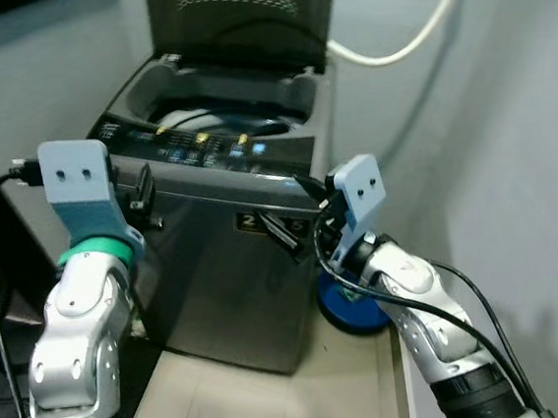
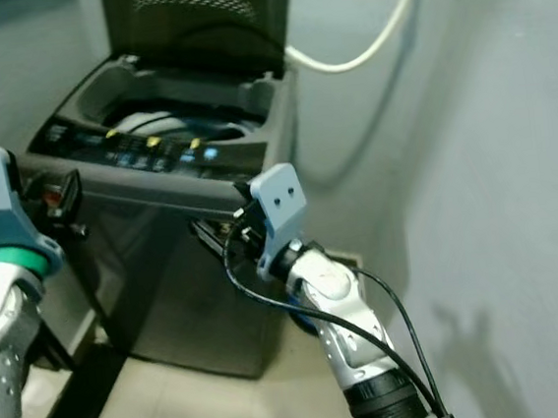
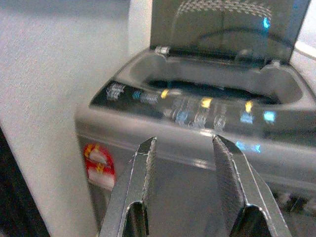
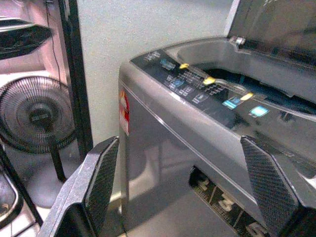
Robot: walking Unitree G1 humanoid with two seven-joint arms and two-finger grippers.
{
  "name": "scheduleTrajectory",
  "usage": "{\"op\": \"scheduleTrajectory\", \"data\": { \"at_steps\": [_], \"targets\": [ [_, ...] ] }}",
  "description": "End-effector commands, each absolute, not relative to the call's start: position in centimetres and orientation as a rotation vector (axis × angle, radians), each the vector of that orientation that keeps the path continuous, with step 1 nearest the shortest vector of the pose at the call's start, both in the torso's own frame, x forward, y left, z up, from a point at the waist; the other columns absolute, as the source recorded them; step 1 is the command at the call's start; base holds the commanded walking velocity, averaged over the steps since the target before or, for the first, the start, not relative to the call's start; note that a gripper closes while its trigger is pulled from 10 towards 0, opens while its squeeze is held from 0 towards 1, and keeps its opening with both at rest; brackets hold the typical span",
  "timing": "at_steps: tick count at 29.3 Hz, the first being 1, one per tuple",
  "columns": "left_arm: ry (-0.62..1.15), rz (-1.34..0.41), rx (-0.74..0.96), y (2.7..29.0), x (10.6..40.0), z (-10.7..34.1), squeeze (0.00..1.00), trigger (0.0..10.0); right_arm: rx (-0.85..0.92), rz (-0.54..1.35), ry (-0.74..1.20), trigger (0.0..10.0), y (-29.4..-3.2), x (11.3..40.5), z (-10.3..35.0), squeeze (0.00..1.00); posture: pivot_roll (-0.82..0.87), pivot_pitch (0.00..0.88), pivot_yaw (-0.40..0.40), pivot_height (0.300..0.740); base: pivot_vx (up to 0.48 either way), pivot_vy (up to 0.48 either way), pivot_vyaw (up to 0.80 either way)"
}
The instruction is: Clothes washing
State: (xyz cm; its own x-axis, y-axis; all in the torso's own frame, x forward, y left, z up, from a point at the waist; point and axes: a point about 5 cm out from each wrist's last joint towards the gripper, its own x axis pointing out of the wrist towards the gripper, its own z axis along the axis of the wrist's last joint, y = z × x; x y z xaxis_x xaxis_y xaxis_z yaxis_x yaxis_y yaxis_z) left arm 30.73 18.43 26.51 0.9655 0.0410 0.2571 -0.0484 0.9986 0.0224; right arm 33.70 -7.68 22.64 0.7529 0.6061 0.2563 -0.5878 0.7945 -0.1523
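A grey top-loading washing machine [image 1: 228, 273] stands in a corner between pale walls, directly ahead of the robot, on a beige tiled floor [image 1: 228, 402]. Its dark lid [image 1: 241, 20] is raised upright at the back, leaving the tub [image 1: 213, 119] open — something pale shows inside, though what it is cannot be told. Along the front edge runs the control panel [image 1: 209, 148], with small yellow and blue marks. A white hose [image 1: 410, 33] loops down the wall behind the machine's right corner. On the floor just beside the machine's right front corner sits a blue round object [image 1: 353, 311], partly hidden by the right arm.

Both arms are raised toward the machine's front. The left gripper [image 3: 182, 177] hovers before the panel's left part, its fingers a narrow gap apart and holding nothing. The right gripper [image 4: 190, 187] is near the front right, fingers spread wide and empty. In the right wrist view a standing fan [image 4: 37, 118] shows beyond a dark frame — well apart from the machine.
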Motion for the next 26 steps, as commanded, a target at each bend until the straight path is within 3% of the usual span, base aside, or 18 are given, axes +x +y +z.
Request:
{"op": "scheduleTrajectory", "data": {
  "at_steps": [1,4,9,17,22,26],
  "targets": [
    [-0.199,0.029,0.040,18.2,31.1,24.8,0.00,10.0,-0.088,0.613,-0.257,10.0,-8.5,34.0,21.2,0.00,0.02,0.071,-0.038,0.740,0.000,0.000,0.80],
    [-0.088,0.075,0.120,18.9,31.0,21.1,0.00,10.0,-0.138,0.543,-0.176,10.0,-9.6,34.2,18.6,0.00,0.01,0.070,-0.032,0.740,0.000,0.000,0.80],
    [-0.043,0.141,0.148,19.9,30.5,19.0,0.00,10.0,-0.161,0.444,-0.132,10.0,-10.9,34.2,17.0,0.00,0.00,0.067,-0.031,0.740,0.000,0.000,0.80],
    [-0.054,0.180,0.047,20.9,30.0,17.3,0.00,10.0,-0.011,0.288,-0.121,10.0,-14.8,34.2,16.2,0.00,0.00,0.061,-0.032,0.740,0.000,0.000,0.80],
    [-0.015,0.155,0.005,20.9,29.2,14.4,0.00,10.0,-0.041,0.241,-0.098,10.0,-17.3,33.7,15.0,0.00,0.00,0.059,-0.034,0.740,0.000,0.000,0.80],
    [-0.009,0.148,0.002,20.7,29.1,13.8,0.00,10.0,-0.041,0.227,-0.082,10.0,-17.7,33.5,14.4,0.00,0.00,0.060,-0.035,0.740,0.000,0.000,0.80]
  ]
}}
